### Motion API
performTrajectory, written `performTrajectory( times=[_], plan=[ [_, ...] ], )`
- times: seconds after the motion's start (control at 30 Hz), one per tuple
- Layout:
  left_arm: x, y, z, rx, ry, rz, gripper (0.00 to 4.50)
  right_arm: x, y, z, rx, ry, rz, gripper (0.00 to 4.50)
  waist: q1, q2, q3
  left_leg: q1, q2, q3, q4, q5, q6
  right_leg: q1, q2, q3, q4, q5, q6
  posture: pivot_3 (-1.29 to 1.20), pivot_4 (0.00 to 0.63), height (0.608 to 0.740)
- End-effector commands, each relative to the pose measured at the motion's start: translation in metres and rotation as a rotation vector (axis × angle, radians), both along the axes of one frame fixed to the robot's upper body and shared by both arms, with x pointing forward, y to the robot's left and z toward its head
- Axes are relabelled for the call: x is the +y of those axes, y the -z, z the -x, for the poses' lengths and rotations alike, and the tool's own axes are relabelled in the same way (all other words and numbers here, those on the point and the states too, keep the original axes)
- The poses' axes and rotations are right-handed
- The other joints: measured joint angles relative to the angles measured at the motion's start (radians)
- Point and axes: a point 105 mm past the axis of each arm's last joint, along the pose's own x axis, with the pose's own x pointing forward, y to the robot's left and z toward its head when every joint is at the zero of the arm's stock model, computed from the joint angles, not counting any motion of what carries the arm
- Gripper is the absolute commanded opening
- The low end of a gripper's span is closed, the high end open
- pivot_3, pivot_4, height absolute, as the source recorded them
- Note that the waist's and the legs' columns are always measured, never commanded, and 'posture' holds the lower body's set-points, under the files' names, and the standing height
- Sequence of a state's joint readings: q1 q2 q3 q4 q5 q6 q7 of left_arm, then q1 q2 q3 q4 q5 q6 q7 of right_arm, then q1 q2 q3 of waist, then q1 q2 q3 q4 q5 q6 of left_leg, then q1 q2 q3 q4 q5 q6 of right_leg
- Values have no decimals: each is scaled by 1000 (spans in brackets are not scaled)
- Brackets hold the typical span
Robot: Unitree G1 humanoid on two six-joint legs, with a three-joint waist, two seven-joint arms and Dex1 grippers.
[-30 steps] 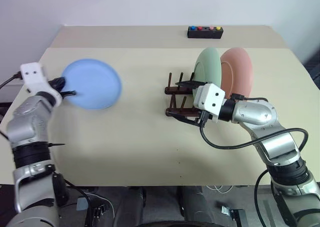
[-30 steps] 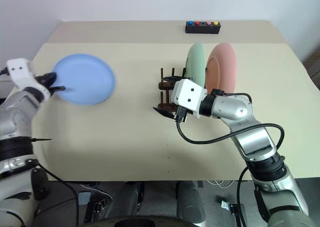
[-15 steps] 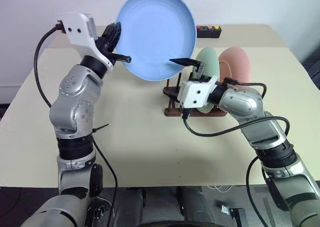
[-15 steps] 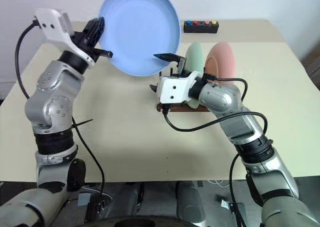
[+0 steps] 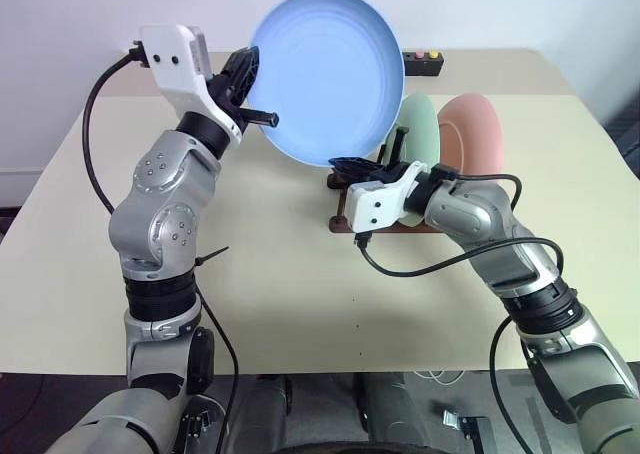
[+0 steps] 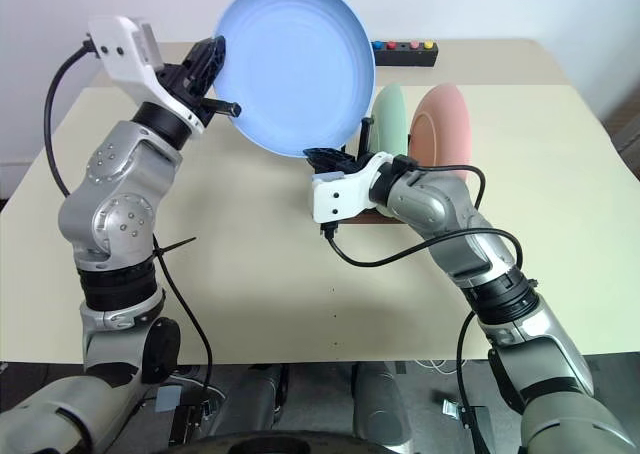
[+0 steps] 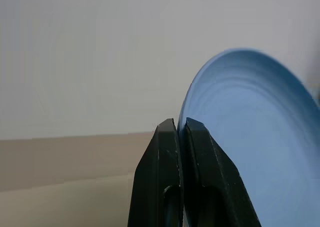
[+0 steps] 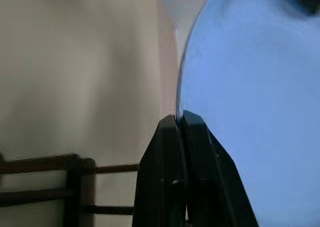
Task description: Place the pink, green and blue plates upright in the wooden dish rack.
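Plate, the light blue one, hangs in the air above the cream table, tilted nearly on edge with its hollow face toward the robot, and both pincers grip its rim. The left gripper is pinched tight on the rim at the plate's left edge, its two black fingers pressed together with the thin blue lip caught between them; seen from that wrist, the plate spreads away to one side of the fingers against a pale wall. The right gripper is likewise closed on the same blue plate, at its lowest edge, with the rim running up from between its clamped fingers in its own wrist view. Just behind the right gripper stands the wooden dish rack, dark brown, its pegs rising close beside the gripper's white housing, and one rail and peg show near the fingers in the right wrist view. In the rack, beyond the right gripper and partly hidden by the blue plate, the green plate stands upright, and the pink plate stands upright just past it, farther from the gripper. Well beyond both grippers, at the table's far edge, lies a small black box with coloured buttons.
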State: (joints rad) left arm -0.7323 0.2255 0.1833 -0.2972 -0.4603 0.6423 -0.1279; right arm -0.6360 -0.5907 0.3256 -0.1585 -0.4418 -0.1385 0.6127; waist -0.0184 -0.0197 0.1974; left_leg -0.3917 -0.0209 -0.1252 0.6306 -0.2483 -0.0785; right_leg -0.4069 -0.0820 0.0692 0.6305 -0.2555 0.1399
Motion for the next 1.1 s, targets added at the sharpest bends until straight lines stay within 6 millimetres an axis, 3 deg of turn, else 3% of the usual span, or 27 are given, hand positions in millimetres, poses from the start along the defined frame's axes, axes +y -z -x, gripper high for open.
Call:
performTrajectory(
  times=[0.03,0.13,0.23,0.37,0.57,0.7,0.83,0.97,1.1],
  plan=[
    [-7,-12,9,-54,42,19,0,2,-12,4,-57,-14,-19,60,0,0,0,0,0,0,0,0,0,0,0,0,0,0,0,0,150,740],
    [-5,-14,10,-58,53,50,1004,1,-13,4,-84,-10,-12,0,0,0,0,0,0,0,0,0,0,0,0,0,0,0,0,0,150,740],
    [5,-24,12,-92,50,112,2455,1,-17,5,-108,-11,-13,0,-1,0,0,0,0,0,0,0,0,0,0,0,0,0,0,0,150,740],
    [57,-45,8,-159,-94,251,4467,3,-21,7,-146,-32,-10,0,-3,0,0,0,0,0,0,0,0,0,0,0,0,0,0,0,150,740],
    [102,-44,6,-186,-242,204,4467,7,-30,11,-212,-72,-16,0,1,0,0,0,0,0,0,0,0,0,0,0,0,0,0,0,150,740],
    [128,-14,-2,-104,-315,39,4467,10,-39,13,-215,-103,-62,0,-2,0,0,0,0,0,0,0,-1,0,0,0,0,0,0,0,150,740],
    [113,70,1,98,-180,-296,4467,24,-63,29,-7,-219,-371,0,-21,1,0,1,0,0,-2,0,-1,0,0,0,1,0,0,0,150,740],
    [96,114,15,204,-68,-408,4467,31,-72,45,301,-356,-629,0,-23,0,0,0,0,-2,-2,0,0,0,0,-1,0,0,-1,0,150,740],
    [77,131,25,237,33,-443,4467,30,-80,54,497,-427,-771,0,-18,0,0,0,0,-3,-2,0,0,0,0,-1,1,0,-1,0,150,740]
  ],
)
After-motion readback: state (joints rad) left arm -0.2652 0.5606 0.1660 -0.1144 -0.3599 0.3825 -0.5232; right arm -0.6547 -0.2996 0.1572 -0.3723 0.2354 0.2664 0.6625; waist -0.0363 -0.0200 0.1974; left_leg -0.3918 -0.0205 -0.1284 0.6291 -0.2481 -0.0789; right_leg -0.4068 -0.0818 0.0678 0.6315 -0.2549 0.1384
